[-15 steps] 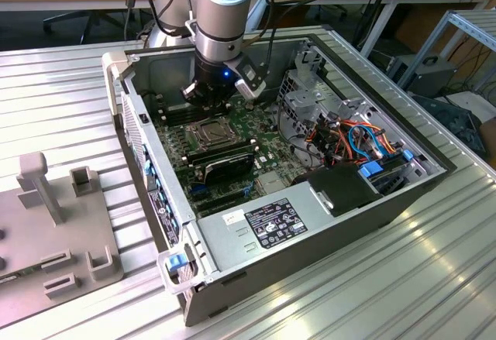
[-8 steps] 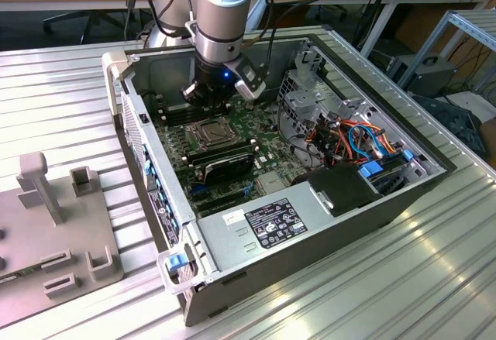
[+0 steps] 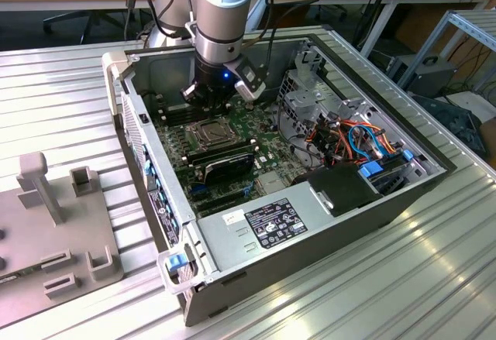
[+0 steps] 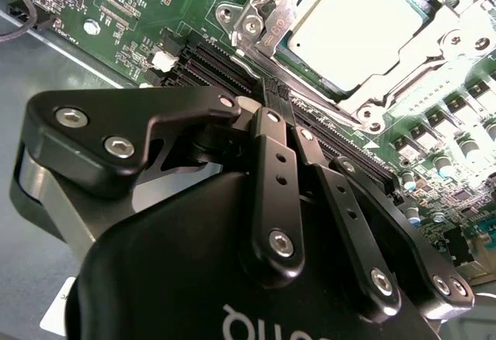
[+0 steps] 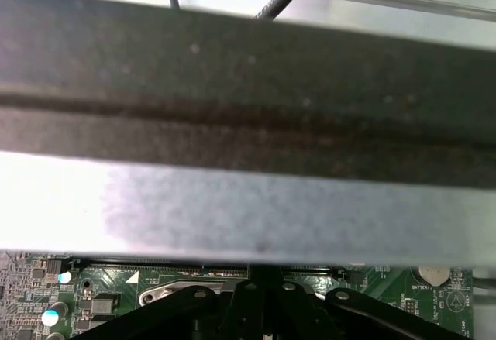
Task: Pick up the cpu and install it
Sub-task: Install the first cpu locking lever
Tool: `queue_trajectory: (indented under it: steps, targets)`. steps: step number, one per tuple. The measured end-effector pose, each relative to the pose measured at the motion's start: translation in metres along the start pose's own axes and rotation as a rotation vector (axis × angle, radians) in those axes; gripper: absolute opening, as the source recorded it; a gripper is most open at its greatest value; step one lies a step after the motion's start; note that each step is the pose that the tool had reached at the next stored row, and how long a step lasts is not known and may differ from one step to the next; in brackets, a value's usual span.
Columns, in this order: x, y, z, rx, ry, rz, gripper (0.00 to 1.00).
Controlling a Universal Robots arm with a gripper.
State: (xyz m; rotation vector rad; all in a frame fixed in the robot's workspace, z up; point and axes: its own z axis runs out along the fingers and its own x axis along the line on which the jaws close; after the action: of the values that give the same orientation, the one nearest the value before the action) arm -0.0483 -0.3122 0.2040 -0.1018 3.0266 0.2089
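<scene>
Gripper (image 4: 271, 92): black, lowered inside the open computer case (image 3: 387, 200), poised over the motherboard (image 3: 232, 154) near the case's far wall; jaws pressed together, nothing between them.
CPU (image 4: 353, 26): seated flat in the socket frame (image 4: 256, 26), metal lid facing up; in the exterior view at (image 3: 209, 131), mid-board.
CPU relative to jaws: apart, no contact; fingertips (image 4: 267, 96) stop above the memory slots (image 4: 225, 65) just beside the socket, CPU lying just past them.
Memory slots: black, parallel, between fingertips and socket.
Case wall (image 5: 248, 92): dark metal band close before the first wrist view, with green board and the gripper (image 5: 263, 290) below it.
Power supply (image 3: 271, 224): grey box along the near edge of the case.
Cables (image 3: 349, 142): orange and blue bundle toward the exterior view's right side of the case.
Table (image 3: 62, 108): ribbed aluminium, carrying the case.
</scene>
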Motion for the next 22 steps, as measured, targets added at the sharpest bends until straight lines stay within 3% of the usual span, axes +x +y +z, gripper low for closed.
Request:
queue_trajectory:
  steps: [22]
  targets:
    - [0.0001,-0.0002,0.0011,0.0056,0.0004,-0.001,0.11]
